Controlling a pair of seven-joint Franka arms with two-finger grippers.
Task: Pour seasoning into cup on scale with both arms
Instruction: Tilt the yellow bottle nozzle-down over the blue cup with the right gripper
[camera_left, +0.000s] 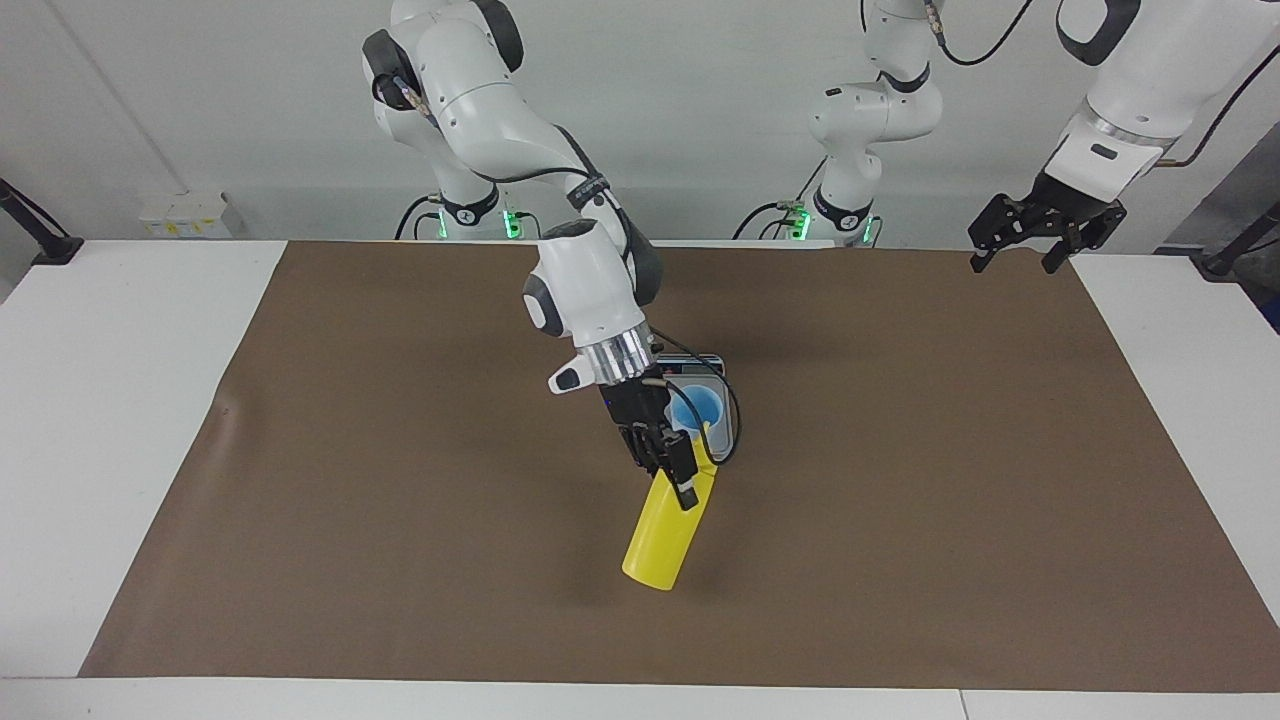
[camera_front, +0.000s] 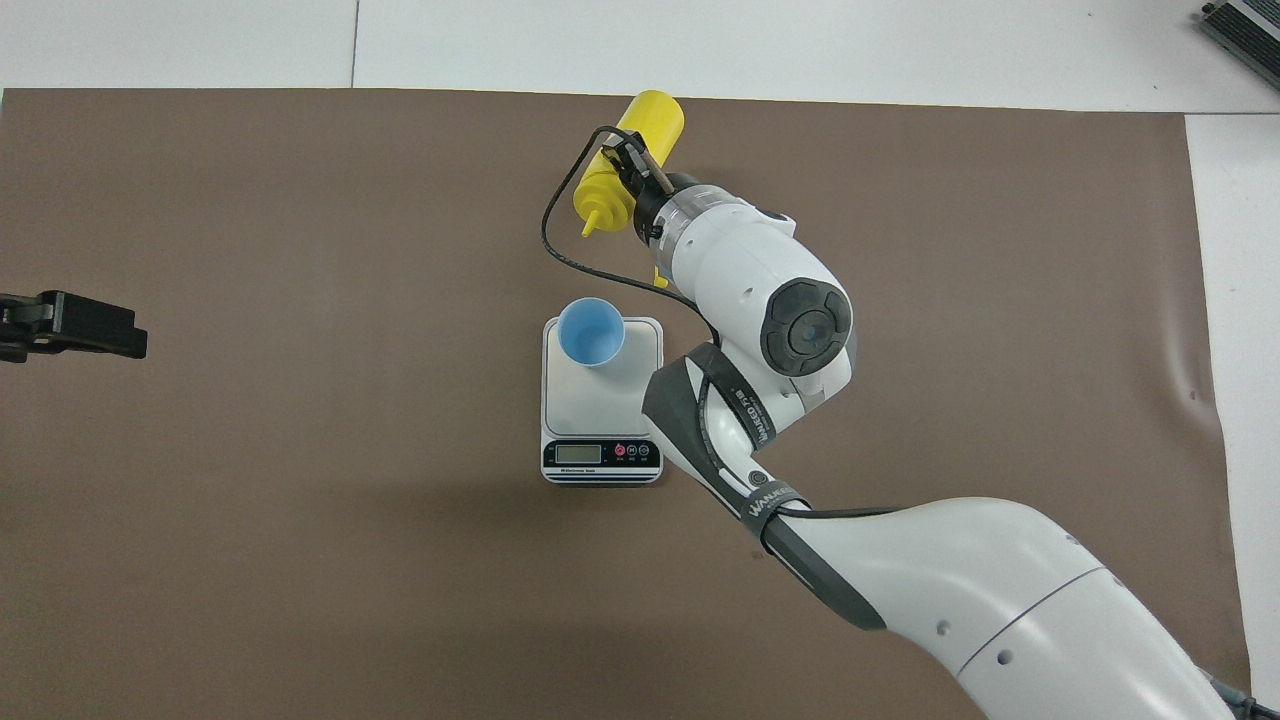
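The right pincer (camera_left: 672, 470) gripped the yellow bottle (camera_left: 668, 530), tipped in the air with its nozzle toward the blue cup (camera_front: 591, 332) on the scale (camera_front: 602, 420). Both the overhead and facing views showed the nozzle. The left pincer (camera_left: 1030, 238) waited, spread wide, over the tabletop's edge.

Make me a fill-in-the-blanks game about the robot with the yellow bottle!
1. The right gripper is shut on the ____ bottle.
2. The blue cup stands on the ____.
3. The bottle is ____, not upright, with its nozzle pointing toward the cup.
4. The left gripper waits up in the air, holding ____.

Missing words: yellow; scale; tilted; nothing
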